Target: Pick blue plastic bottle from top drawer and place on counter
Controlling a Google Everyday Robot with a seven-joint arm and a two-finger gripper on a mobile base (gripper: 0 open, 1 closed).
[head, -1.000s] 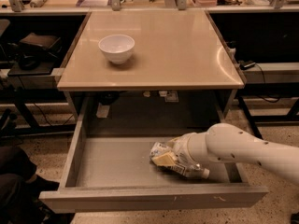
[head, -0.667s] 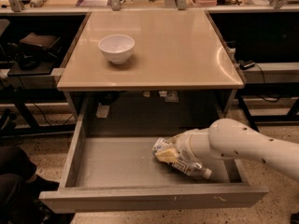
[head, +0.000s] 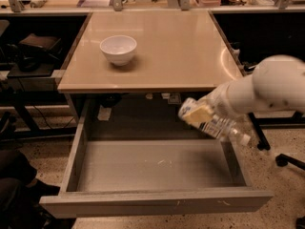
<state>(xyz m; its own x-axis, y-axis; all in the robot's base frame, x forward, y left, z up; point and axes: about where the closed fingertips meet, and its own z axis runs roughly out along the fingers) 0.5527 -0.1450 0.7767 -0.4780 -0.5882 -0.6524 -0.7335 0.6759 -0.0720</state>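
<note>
The tool [head: 196, 114] is clamped on the blue plastic bottle [head: 219, 127], which hangs in the air at about 3 o'clock from the middle of the view, touching neither the drawer floor nor the counter [head: 181, 51]. The bottle is a small clear one lying tilted: its base points toward 10 o'clock, into the tool's yellowish pads, and its white cap [head: 245, 140] points down toward 4 o'clock. A pale label with a dark text panel wraps its middle. It sits over the right rear corner of the top drawer [head: 157, 202], just below the counter's front edge and a little in front of it. The drawer is pulled fully out toward 6 o'clock, its grey floor and plain front panel in view. The white arm [head: 267, 87] reaches in from 3 o'clock. On the glossy tan counter a white bowl [head: 118, 48] stands upright at about 10 o'clock, well apart from the bottle. A cluttered workbench [head: 95, 3] runs along 12 o'clock behind the counter.
</note>
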